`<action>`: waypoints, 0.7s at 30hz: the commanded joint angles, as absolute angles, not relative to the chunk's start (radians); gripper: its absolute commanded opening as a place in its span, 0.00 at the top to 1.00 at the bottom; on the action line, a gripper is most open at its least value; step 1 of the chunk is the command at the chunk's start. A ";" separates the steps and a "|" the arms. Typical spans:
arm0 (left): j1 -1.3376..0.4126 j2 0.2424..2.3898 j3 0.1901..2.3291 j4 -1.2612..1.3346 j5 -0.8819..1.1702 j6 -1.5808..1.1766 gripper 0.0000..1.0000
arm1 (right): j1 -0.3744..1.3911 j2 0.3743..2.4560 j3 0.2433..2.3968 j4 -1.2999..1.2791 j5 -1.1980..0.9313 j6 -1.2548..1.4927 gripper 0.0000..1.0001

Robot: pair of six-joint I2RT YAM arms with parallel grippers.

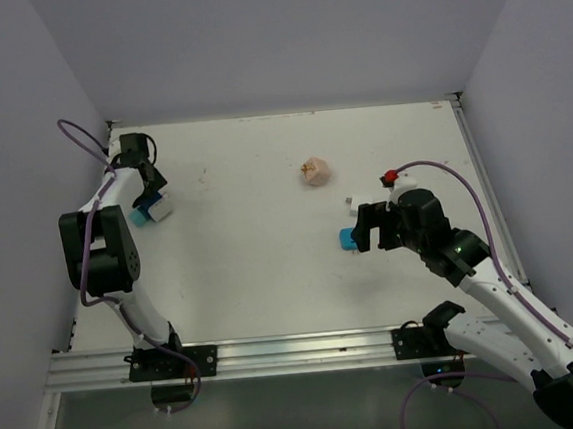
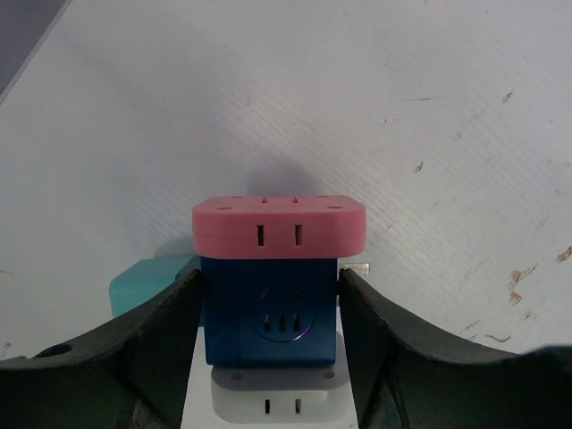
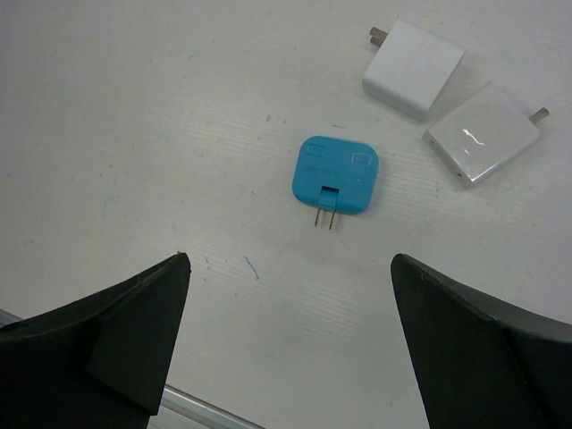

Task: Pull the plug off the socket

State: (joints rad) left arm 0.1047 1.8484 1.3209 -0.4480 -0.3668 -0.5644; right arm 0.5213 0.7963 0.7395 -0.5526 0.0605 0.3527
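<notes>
Far left, the left gripper [image 2: 268, 277] pinches the blue socket cube [image 2: 270, 313] by its sides. The right gripper [image 3: 290, 264] hangs spread wide above a loose teal plug [image 3: 335, 174].

A white surface [image 1: 273, 286], lightly scuffed and dotted with small brown stains, fills a three-sided booth. Plain, pale lavender-grey walls [image 1: 281, 34] rise at the back and on both sides. A silver metal rail [image 1: 298, 349] runs along the near edge. The lighting is soft and even, casting faint shadows.
</notes>
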 commanded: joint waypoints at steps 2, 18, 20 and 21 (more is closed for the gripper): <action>0.114 1.888 1.328 -0.453 -0.342 -0.557 0.39 | 0.518 0.792 0.733 -0.532 0.058 0.337 0.01; -0.099 1.783 1.190 -0.407 -0.117 -0.411 0.43 | 0.519 0.776 0.739 -0.532 0.035 0.365 0.01; -0.144 1.760 1.166 -0.396 -0.078 -0.390 0.43 | 0.522 0.773 0.742 -0.534 0.029 0.367 0.01; -0.181 1.750 1.158 -0.391 -0.036 -0.384 0.42 | 0.520 0.770 0.744 -0.537 0.029 0.373 0.01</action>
